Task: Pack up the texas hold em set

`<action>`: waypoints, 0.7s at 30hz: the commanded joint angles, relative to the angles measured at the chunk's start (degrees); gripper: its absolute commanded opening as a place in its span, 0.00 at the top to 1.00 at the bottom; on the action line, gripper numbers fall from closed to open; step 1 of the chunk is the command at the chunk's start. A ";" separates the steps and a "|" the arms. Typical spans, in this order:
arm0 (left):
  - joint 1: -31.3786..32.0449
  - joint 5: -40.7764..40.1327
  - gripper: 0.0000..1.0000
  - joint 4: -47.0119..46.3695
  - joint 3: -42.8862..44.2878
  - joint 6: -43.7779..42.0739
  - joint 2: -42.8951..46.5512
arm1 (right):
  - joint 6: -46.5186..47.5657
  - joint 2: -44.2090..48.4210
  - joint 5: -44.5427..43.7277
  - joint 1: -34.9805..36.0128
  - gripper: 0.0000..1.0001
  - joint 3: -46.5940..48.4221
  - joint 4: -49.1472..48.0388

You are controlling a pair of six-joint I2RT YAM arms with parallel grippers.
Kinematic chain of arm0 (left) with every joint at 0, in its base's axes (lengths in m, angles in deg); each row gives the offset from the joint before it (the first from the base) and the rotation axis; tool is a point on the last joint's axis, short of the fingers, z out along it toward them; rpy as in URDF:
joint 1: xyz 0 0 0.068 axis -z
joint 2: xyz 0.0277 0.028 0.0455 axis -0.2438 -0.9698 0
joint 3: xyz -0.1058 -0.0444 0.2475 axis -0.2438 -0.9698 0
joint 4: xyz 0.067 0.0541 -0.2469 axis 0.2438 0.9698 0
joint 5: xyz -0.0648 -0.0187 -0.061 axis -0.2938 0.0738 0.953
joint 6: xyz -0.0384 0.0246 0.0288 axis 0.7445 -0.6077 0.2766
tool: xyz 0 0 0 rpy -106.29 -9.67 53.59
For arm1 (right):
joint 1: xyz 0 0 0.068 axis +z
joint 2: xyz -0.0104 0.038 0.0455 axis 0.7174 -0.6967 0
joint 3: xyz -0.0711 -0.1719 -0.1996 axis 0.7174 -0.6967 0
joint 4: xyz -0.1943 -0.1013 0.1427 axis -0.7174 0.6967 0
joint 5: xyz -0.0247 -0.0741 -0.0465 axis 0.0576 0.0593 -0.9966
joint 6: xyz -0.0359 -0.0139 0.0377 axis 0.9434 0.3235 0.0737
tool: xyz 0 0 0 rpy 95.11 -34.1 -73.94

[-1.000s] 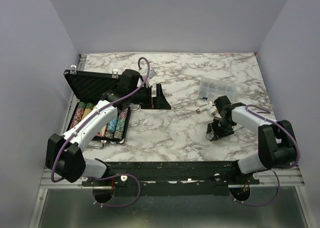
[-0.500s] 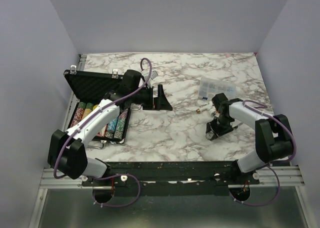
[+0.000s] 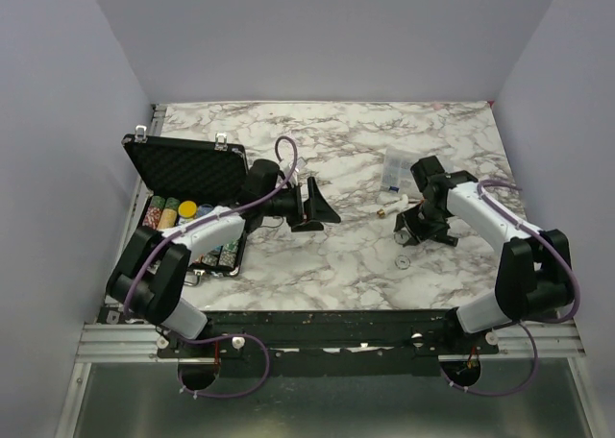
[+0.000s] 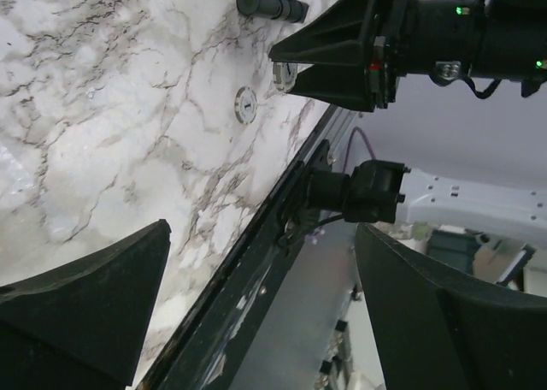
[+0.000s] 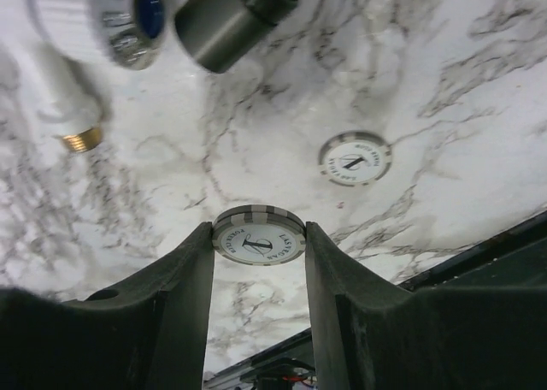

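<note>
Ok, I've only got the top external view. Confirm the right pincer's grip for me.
Observer: The right pincer is clamped on a white chip, gripping it by its edges.
Operator: Now check the left one.
Observer: The left pincer is spread wide and holds nothing.
Operator: Describe the other chip on the table.
Observer: The loose chip lies flat with its printed face up. It has grey stripes around its rim.
</note>
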 commanded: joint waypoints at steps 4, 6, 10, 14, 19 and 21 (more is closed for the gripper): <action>7.31 -11.15 0.22 -29.84 -5.64 13.91 -7.28 | 4.19 -2.53 3.85 0.60 0.99 8.24 0.42; 9.62 -13.39 0.27 -32.10 -3.77 14.95 -10.78 | 4.71 -3.20 4.86 0.64 0.99 9.48 0.20; 13.32 -17.41 0.36 -37.45 -1.48 17.38 -15.88 | 4.98 -3.15 6.33 0.91 0.99 10.75 -1.15; 15.79 -21.54 0.41 -36.94 1.70 16.92 -18.49 | 4.46 -1.97 7.56 1.30 0.99 11.08 -2.64; 17.18 -25.32 0.50 -34.25 5.16 16.86 -21.24 | 4.04 -0.49 8.01 1.34 0.99 10.99 -3.11; 17.50 -25.62 0.51 -34.79 6.23 17.28 -22.47 | 4.06 -0.35 8.18 1.31 0.99 11.14 -3.25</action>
